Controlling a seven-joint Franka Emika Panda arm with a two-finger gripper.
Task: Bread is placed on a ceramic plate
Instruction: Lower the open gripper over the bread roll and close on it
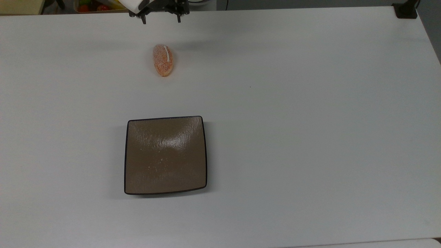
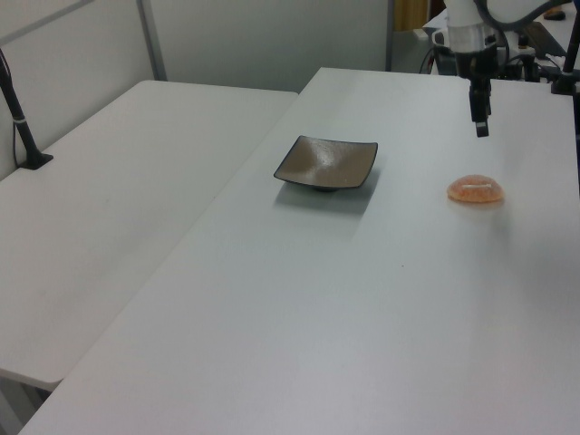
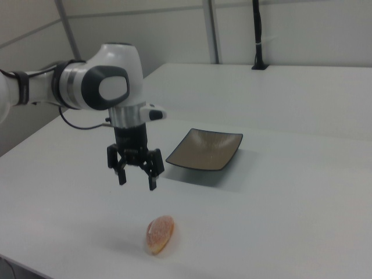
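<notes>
Clearly released, the tool point(image 3: 137, 177) hangs with its fingers spread, holding nothing, above the bench point(image 1: 310, 120). The bread point(image 3: 160, 234) lies on the bench below and slightly off to one side of it; the plate point(image 3: 204, 149) sits well beyond. If the tool drops off-centre, a finger could nudge the rounded loaf aside or pinch only its end. No writing or labels are readable.

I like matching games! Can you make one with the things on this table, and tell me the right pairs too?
Things:
1. bread
2. plate
3. gripper
4. table

Descriptions:
A. white, under everything
B. brown, square, nothing on it
C. in the air, fingers open
D. orange, lying on the table

Pairs: 1-D, 2-B, 3-C, 4-A
</notes>
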